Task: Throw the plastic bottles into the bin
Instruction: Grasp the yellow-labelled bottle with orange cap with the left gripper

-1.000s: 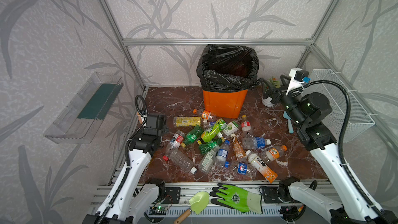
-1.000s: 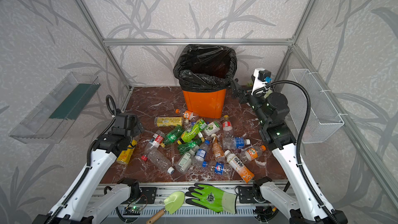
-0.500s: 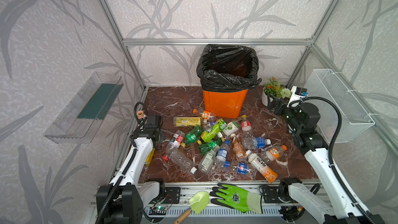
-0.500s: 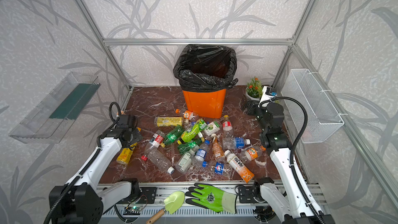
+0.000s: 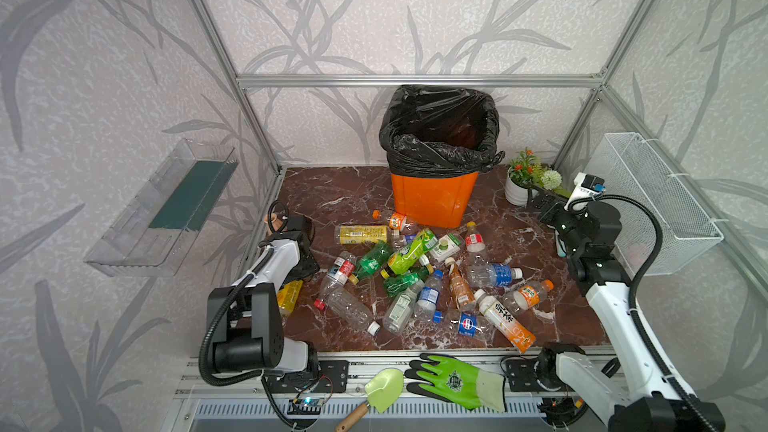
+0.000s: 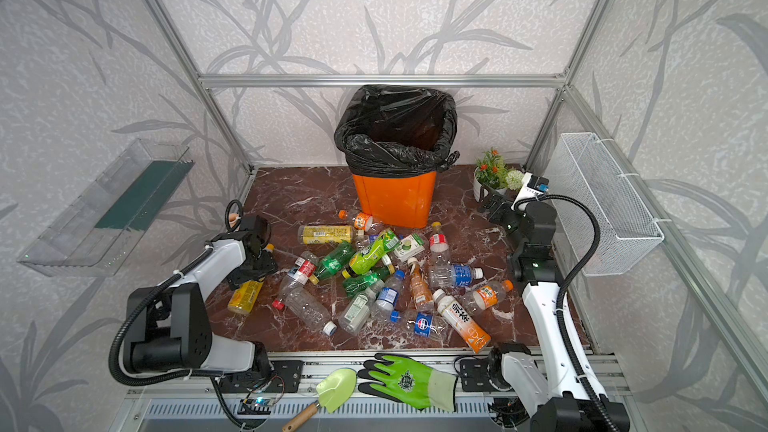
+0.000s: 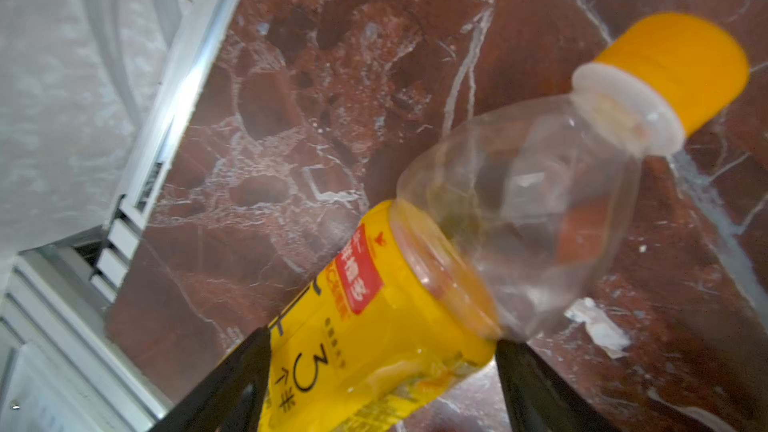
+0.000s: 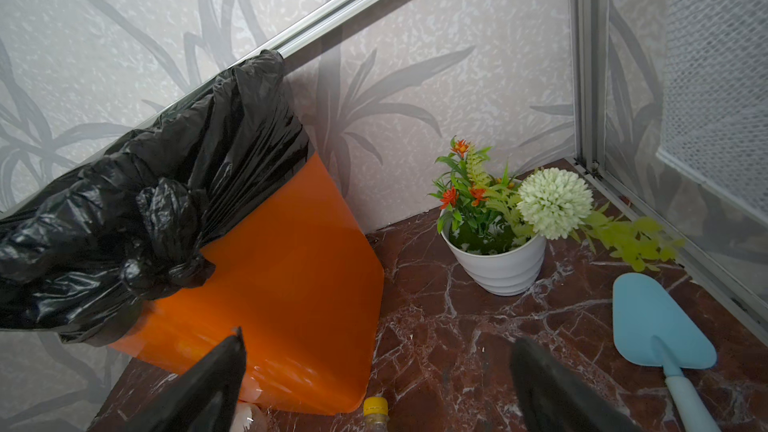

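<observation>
Left wrist view puts the yellow-labelled bottle straight between the jaws of the left gripper. It lies flat on the marble floor, with its long axis running away from the gripper. The yellow-orange cap is at the far end, and the base is hidden under the wrist. The jaws cross that axis and sit at both sides of the label, just behind the clear shoulder. Whether they already pinch it I cannot tell.

In a top view the bottle lies beside the left edge of the floor, a little apart from the heap of other bottles. Its cap end points toward the back and the bin, which stands well apart. The left arm is plainly the nearer one. The right gripper is spread wide and empty, near the flower pot.
</observation>
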Motion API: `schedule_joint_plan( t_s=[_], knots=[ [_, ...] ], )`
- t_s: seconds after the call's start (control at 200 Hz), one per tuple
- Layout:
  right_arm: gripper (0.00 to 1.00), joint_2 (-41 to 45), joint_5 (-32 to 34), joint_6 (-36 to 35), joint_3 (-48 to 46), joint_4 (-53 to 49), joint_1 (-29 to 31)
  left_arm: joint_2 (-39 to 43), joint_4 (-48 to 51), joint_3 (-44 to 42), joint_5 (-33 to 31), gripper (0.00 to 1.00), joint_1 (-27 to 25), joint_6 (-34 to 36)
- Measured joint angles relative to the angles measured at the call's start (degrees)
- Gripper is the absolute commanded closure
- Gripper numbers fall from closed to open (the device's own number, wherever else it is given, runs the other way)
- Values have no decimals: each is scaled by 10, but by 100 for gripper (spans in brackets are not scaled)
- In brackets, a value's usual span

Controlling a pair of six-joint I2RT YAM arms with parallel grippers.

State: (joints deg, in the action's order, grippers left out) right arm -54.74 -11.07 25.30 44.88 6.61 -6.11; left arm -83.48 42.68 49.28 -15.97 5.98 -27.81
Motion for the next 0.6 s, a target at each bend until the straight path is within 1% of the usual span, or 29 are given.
schedule_joint_plan(
  t_s=[0.205,0.425,0.56,0.6],
  knots=[
    [1,0,-32,25,-24,20,-46,-14,-1,4,35,32,0,17],
    [1,0,-55,48,-35,29,-70,-14,-9,4,69,33,0,30],
    [1,0,-65,60,-35,38,-78,-24,-10,4,79,33,0,34],
    [1,0,-67,64,-35,39,-81,-30,-10,4,82,35,0,36]
  ],
)
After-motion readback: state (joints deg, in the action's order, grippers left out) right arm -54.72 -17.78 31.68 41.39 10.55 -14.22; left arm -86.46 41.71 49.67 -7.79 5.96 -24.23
